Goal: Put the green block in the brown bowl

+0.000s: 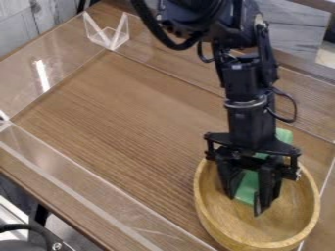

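Desk (118, 118): wood-grain top, fenced by a low clear plastic wall along its edges; glare on the near-left panel.

Arm (236, 59): black, reaches in from the top of the view and drops steeply toward the lower right corner of the desk. Cables loop beside its upper segments.

Brown bowl (216, 218): round, shallow, light tan wood with a thick rim. Sits at the lower right of the desk, near the right-hand wall. The arm's lower end hangs directly over its interior.

Clear bracket (108, 31): small angled plastic piece standing at the far left of the desk, well apart from the bowl.

Gripper (256, 196): black fingers (271, 188) point down into the bowl, tips just above or at the bowl floor; contact with the wood cannot be told. Fingers clenched on the green block.

Green block (244, 188): bright green bar, seen between the two fingers, held upright or nearly so, inside the bowl's rim line. Its lower end sits low in the bowl. A second patch of green (281, 135) shows behind the wrist at the right; what it belongs to cannot be told.
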Robot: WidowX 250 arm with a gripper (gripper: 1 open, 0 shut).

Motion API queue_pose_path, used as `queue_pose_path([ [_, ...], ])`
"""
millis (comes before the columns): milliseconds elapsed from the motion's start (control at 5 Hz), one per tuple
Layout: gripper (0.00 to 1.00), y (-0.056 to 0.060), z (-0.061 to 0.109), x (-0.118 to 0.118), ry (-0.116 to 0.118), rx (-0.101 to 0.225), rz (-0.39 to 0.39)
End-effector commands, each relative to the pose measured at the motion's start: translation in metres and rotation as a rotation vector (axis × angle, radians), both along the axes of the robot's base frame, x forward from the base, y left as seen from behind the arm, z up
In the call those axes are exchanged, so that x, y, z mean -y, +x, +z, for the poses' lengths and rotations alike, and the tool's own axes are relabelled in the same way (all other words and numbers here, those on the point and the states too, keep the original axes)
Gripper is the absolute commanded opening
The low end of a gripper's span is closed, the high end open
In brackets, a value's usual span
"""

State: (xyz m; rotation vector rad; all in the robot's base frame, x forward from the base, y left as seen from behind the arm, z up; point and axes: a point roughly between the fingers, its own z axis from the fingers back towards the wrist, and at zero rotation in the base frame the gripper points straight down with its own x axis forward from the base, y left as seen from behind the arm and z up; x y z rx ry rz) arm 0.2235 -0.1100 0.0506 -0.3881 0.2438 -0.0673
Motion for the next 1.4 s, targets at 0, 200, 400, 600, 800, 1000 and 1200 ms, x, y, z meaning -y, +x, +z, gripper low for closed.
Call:
queue_pose_path([
  [0, 0.00, 0.0084, 0.0052, 0.0031, -0.021, 0.041, -0.023],
  [200, 0.00, 0.0079, 0.0039, 0.0039, -0.025, 0.037, -0.029],
  [400, 0.00, 0.0072, 0.0027, 0.0048, -0.030, 0.032, -0.035],
  [600, 0.00, 0.0051, 0.0034, 0.0057, -0.033, 0.022, -0.041],
  [800, 0.00, 0.0032, 0.0041, 0.0068, -0.036, 0.013, -0.047],
  [1000, 0.00, 0.0014, 0.0048, 0.0076, -0.040, 0.004, -0.052],
  [1200, 0.00, -0.0003, 0.0058, 0.0083, -0.043, -0.005, -0.057],
])
